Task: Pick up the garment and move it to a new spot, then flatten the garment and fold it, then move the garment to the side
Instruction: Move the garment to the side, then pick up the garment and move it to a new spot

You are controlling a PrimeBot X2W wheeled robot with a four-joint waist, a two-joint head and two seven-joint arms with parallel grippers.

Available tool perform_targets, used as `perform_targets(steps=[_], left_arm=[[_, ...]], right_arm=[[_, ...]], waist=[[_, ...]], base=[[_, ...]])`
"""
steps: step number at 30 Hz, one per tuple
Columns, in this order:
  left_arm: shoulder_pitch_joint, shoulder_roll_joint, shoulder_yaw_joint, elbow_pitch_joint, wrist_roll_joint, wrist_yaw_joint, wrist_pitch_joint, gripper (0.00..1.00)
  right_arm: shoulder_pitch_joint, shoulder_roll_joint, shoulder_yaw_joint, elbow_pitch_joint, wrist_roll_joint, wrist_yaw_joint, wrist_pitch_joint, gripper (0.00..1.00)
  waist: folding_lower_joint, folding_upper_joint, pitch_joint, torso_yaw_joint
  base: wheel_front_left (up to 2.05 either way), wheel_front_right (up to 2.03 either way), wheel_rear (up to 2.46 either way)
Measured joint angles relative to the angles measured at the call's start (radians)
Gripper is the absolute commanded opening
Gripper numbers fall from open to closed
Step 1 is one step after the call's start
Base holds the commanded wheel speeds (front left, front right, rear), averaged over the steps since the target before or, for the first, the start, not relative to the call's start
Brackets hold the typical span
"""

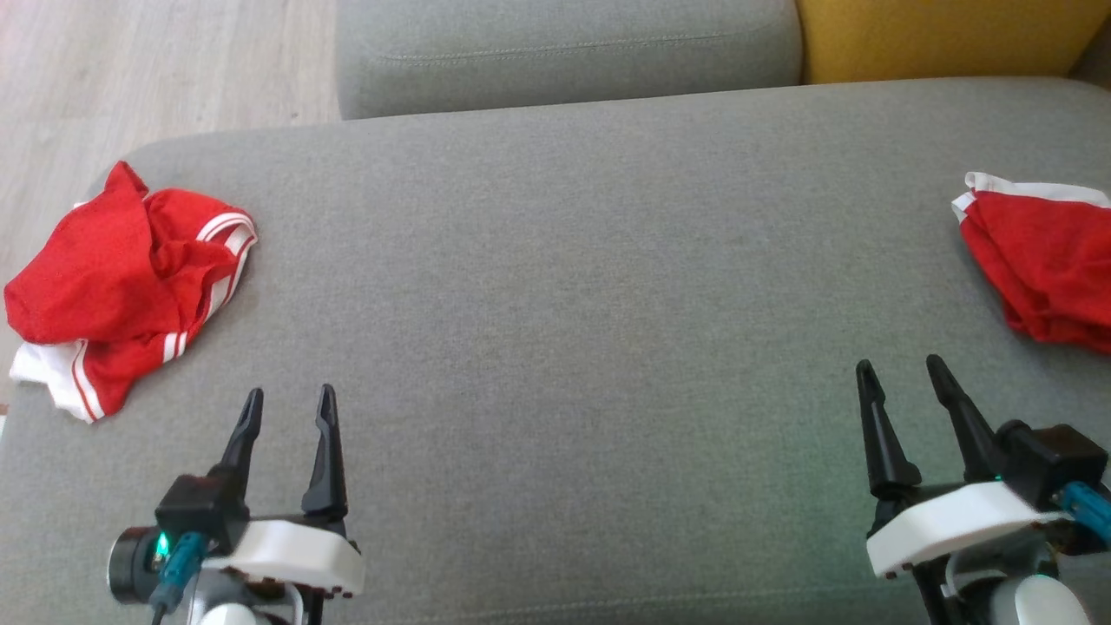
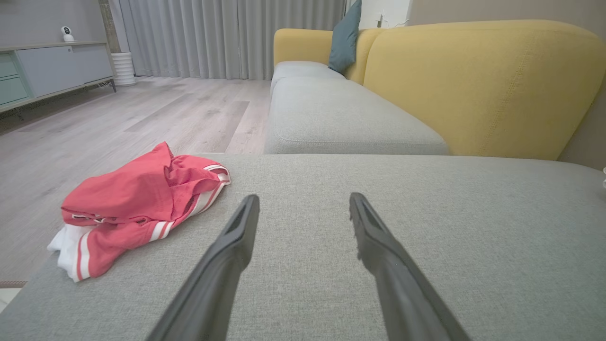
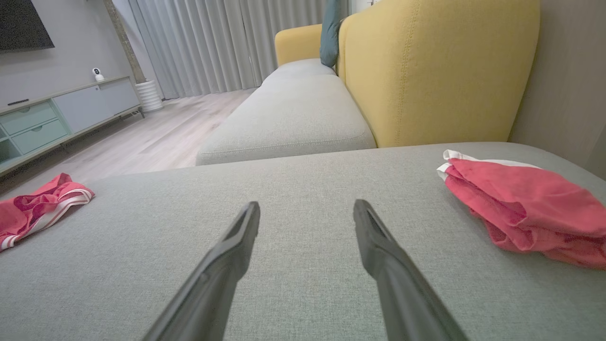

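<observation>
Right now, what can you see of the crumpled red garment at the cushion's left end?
The red garment looks like thin fabric with white double-stripe trim and a white part at its near edge. It lies crumpled in a heap at the left edge of the grey sofa cushion, resting on it alone. The open left hand is apart from it.

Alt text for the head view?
A crumpled red-and-white garment lies at the left edge of the grey sofa cushion, and a second red garment at the right edge. The left end effector and right end effector hover open and empty at the lower corners.
</observation>
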Motion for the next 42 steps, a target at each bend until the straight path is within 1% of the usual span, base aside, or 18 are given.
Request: perform_targets(steps=[6, 12, 17, 21, 22, 28, 33, 38, 42], left_arm=[[0.000, 0.001, -0.005, -0.001, 0.000, 0.001, 0.001, 1.00], [-0.008, 0.002, -0.009, -0.001, 0.000, 0.001, 0.004, 1.00], [-0.035, 0.002, -0.013, -0.001, -0.010, 0.001, 0.004, 1.00], [-0.064, 0.000, -0.024, 0.002, -0.010, -0.001, 0.003, 1.00], [-0.064, 0.000, -0.024, 0.002, -0.010, -0.001, 0.003, 1.00], [-0.104, -0.007, -0.023, 0.016, -0.010, -0.004, -0.005, 1.00], [-0.109, -0.011, -0.010, 0.035, -0.012, -0.016, -0.006, 1.00], [-0.117, -0.021, 0.008, 0.033, -0.018, -0.027, -0.006, 1.00], [-0.124, -0.031, 0.013, 0.025, -0.005, -0.037, -0.006, 1.00]], right_arm=[[0.000, 0.000, -0.004, -0.010, 0.000, 0.000, 0.000, 1.00], [-0.001, 0.000, -0.018, -0.021, 0.000, 0.000, 0.000, 1.00], [-0.001, 0.001, -0.034, -0.023, 0.000, 0.000, 0.000, 1.00], [-0.001, 0.001, -0.041, -0.049, -0.004, 0.000, 0.008, 1.00], [-0.001, 0.001, -0.041, -0.049, -0.004, 0.000, 0.008, 1.00], [-0.002, 0.001, -0.036, -0.102, -0.030, 0.000, 0.038, 1.00], [-0.003, 0.001, -0.017, -0.135, -0.037, 0.000, 0.060, 1.00], [-0.004, 0.001, -0.002, -0.146, -0.037, 0.000, 0.074, 1.00], [-0.004, 0.001, -0.001, -0.150, -0.045, 0.000, 0.081, 1.00]], waist=[[0.0000, 0.0000, 0.009, 0.004], [0.0000, 0.0000, 0.023, 0.024], [0.0000, 0.0000, 0.034, 0.055], [0.0001, 0.0000, 0.045, 0.099], [0.0001, 0.0000, 0.045, 0.099], [0.0001, 0.0000, 0.062, 0.194], [0.0001, 0.0000, 0.067, 0.284], [0.0001, 0.0000, 0.066, 0.367], [0.0001, 0.0000, 0.065, 0.418]], base=[[0.00, 0.00, 0.00], [0.00, 0.00, 0.00], [0.00, 0.00, 0.00], [0.00, 0.00, 0.00], [0.00, 0.00, 0.00], [0.00, 0.00, 0.00], [0.00, 0.00, 0.00], [0.00, 0.00, 0.00], [0.00, 0.00, 0.00]])
